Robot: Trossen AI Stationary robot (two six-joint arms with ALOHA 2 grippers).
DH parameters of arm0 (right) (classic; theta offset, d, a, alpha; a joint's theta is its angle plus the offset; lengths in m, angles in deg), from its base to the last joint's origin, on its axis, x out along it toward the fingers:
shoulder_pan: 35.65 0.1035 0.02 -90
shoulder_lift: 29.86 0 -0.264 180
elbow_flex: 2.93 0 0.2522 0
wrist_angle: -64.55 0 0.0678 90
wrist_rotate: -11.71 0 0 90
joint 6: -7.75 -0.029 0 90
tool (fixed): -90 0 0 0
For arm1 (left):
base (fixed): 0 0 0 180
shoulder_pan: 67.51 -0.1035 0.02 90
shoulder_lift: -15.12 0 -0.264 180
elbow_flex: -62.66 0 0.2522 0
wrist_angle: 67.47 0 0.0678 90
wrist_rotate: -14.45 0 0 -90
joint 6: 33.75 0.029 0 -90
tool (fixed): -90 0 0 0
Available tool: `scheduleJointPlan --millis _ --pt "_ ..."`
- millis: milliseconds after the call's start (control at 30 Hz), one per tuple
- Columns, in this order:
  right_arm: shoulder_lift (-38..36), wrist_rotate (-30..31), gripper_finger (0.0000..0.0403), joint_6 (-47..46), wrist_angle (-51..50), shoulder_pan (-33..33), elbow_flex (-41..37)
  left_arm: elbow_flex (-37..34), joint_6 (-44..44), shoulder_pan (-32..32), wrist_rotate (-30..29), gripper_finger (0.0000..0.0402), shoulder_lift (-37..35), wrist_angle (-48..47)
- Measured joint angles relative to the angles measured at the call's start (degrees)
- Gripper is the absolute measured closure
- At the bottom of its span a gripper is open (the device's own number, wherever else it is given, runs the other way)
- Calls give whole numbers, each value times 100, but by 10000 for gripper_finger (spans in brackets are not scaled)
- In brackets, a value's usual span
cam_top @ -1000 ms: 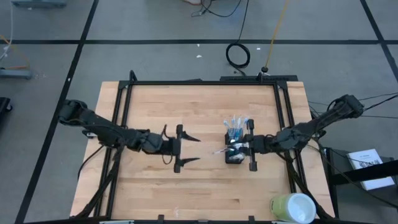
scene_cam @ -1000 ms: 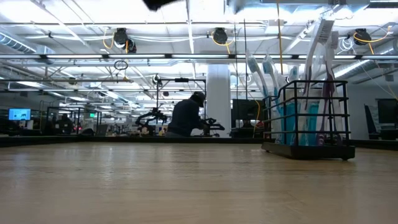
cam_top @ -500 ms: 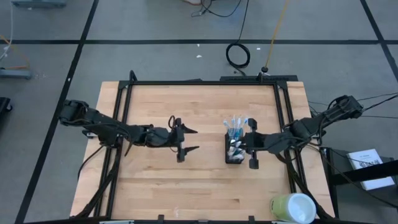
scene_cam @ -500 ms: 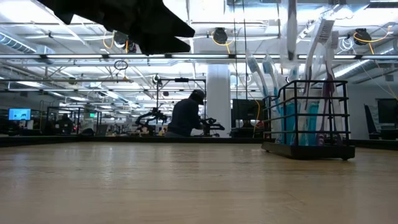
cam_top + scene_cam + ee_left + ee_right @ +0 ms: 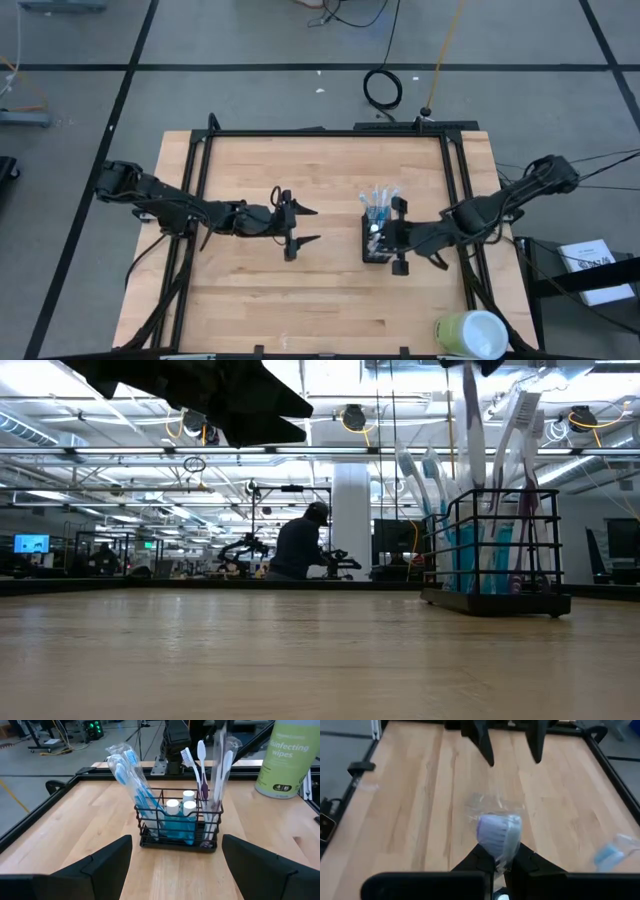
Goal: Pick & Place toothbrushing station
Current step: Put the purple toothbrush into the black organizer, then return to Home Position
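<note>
The holder [image 5: 377, 243] sits on the table [image 5: 250, 300] just under the right gripper [image 5: 397, 236], with toothbrushes [image 5: 131, 772] and tubes [image 5: 182, 806] standing in it. The left gripper [image 5: 302, 226] is well apart, across from it. A wipes tub [image 5: 470, 333] stands off to the side of the right gripper, near the table's corner.

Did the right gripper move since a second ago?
Yes. The right gripper, shut on a wrapped toothbrush, slid closer over the black holder, which stayed put.
</note>
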Motion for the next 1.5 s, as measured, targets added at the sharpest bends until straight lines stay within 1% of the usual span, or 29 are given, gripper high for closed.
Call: scheduleJointPlan --millis 200,400,833,933,1167,1267,1367,1500 --pt "388 -3 388 -2 14 0 0 0 1 0 0 89 0 -2" --pt "684 -2 391 -2 97 0 0 0 15 0 0 89 0 -2" --pt "887 7 375 -215 171 0 0 0 58 0 -2 89 0 -9" --pt "850 -2 352 -216 163 0 -4 0 57 0 -2 89 0 -9" --pt "538 -4 260 -220 160 11 -4 0 19 0 -2 89 0 -9" --pt "407 -1 229 -363 -40 48 -4 0 11 0 -2 89 0 -42" --pt "300 24 212 -457 -317 44 -4 0 0 0 -2 89 0 -162" --pt "139 32 207 -474 -290 24 -4 0 0 0 -2 89 0 -204"
